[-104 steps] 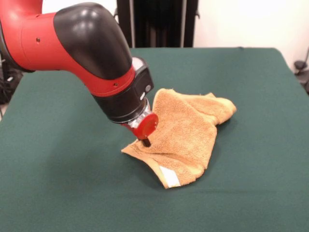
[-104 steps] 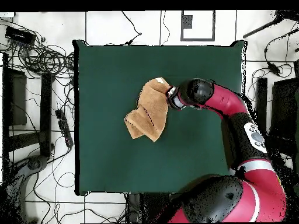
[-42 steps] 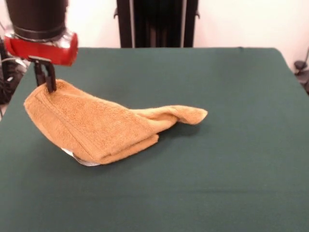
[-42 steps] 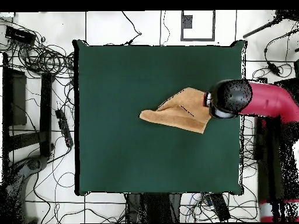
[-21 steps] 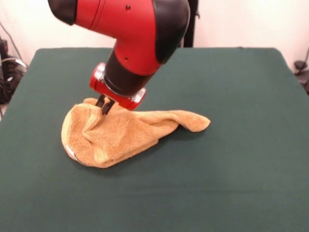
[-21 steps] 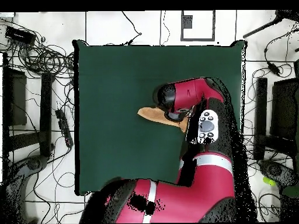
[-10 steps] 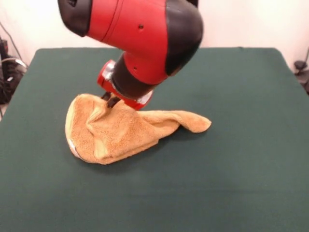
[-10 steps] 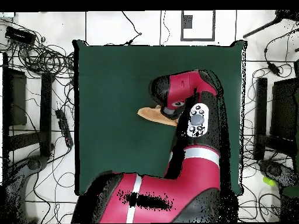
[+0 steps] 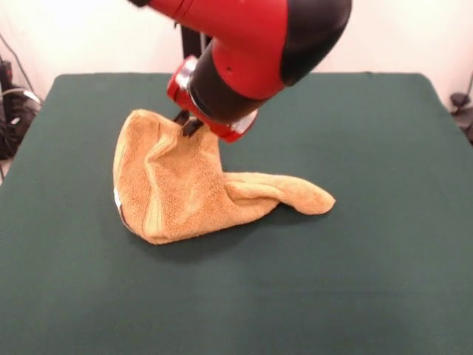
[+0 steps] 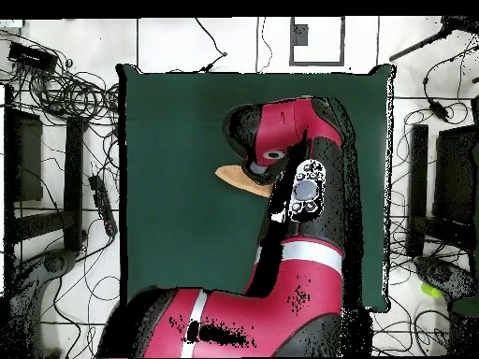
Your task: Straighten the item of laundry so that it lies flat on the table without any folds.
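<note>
The item of laundry (image 9: 185, 192), an orange-tan terry towel, is bunched and folded on the dark green table (image 9: 384, 281). Its upper edge is pulled up off the cloth, and a narrow end trails to the right. My gripper (image 9: 187, 123) is shut on that raised edge, under the red and black arm. In the overhead view the arm covers most of the towel; only a small tan tip (image 10: 232, 176) pokes out at the arm's left. The gripper is hidden there.
The red and black arm (image 10: 290, 187) spans the table (image 10: 168, 140) from the bottom in the overhead view. Cables (image 10: 65, 93) and black stands lie on the floor around the table's edges.
The gripper has carried the towel's held edge up and to the right in the front view. The towel now stands taller, and its trailing end has slid slightly right.
</note>
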Available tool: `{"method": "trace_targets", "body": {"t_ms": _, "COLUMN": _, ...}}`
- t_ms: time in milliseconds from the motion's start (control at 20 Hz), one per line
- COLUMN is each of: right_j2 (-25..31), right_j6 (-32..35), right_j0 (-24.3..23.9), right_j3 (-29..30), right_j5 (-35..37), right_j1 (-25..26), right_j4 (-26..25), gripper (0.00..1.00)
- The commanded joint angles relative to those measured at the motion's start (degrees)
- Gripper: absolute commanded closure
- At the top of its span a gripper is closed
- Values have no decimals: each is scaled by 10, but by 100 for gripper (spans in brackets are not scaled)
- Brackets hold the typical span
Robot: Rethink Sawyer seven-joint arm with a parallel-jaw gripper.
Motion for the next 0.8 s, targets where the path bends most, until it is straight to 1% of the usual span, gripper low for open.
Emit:
{"method": "trace_targets", "body": {"t_ms": 50, "right_j2": -2, "right_j6": 98, "right_j0": 23, "right_j3": -16, "right_j5": 95, "right_j1": -24, "right_j4": 33, "gripper": 100}}
{"method": "trace_targets", "body": {"t_ms": 250, "right_j2": 2, "right_j6": 109, "right_j0": 26, "right_j3": -61, "right_j5": 150, "right_j1": -24, "right_j4": 50, "gripper": 100}}
{"method": "trace_targets", "body": {"t_ms": 500, "right_j2": 6, "right_j6": 107, "right_j0": 36, "right_j3": -110, "right_j5": 213, "right_j1": -20, "right_j4": 58, "gripper": 100}}
{"method": "trace_targets", "body": {"t_ms": 600, "right_j2": 12, "right_j6": 123, "right_j0": 39, "right_j3": -137, "right_j5": 228, "right_j1": -9, "right_j4": 67, "gripper": 100}}
{"method": "trace_targets", "body": {"t_ms": 800, "right_j2": 24, "right_j6": 188, "right_j0": 47, "right_j3": -189, "right_j5": 229, "right_j1": 28, "right_j4": 92, "gripper": 100}}
